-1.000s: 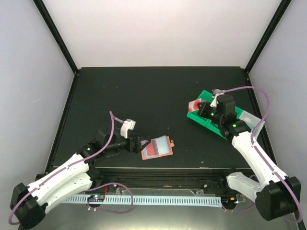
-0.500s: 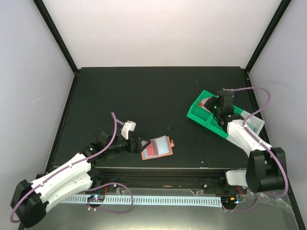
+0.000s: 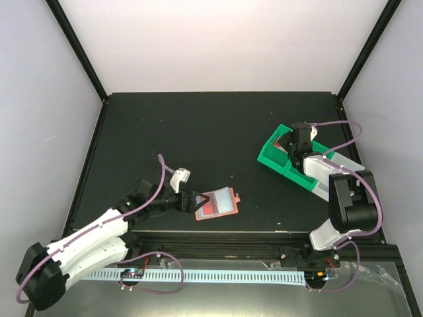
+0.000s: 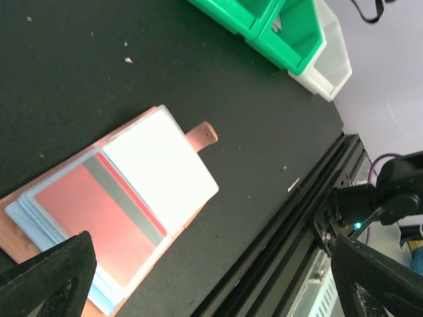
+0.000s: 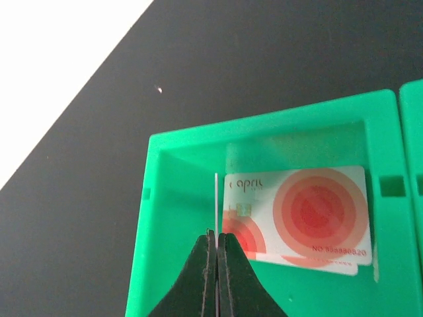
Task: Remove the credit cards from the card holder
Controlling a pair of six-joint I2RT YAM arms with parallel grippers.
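Note:
The card holder (image 3: 217, 203) lies open near the table's front edge, terracotta outside (image 4: 13, 234) with a small brown tab (image 4: 203, 134). A red credit card (image 4: 92, 218) sits in its left panel, and the right panel glares white. My left gripper (image 3: 193, 200) stands open just left of the holder, with its fingers (image 4: 53, 274) wide apart and nothing between them. My right gripper (image 5: 217, 236) is shut on a thin credit card (image 5: 216, 198) seen edge-on, above a green bin (image 5: 264, 125). Another credit card (image 5: 297, 214), white with red circles, lies flat in that bin.
The green bins (image 3: 274, 160) stand at the right of the table, with a clear plastic bin (image 3: 345, 164) beside them. The black rail (image 4: 310, 198) of the table's front edge runs close to the holder.
The right arm has folded back, and its gripper has stayed over the green bin with the card. The left gripper has crept a little to the right, closer to the holder.

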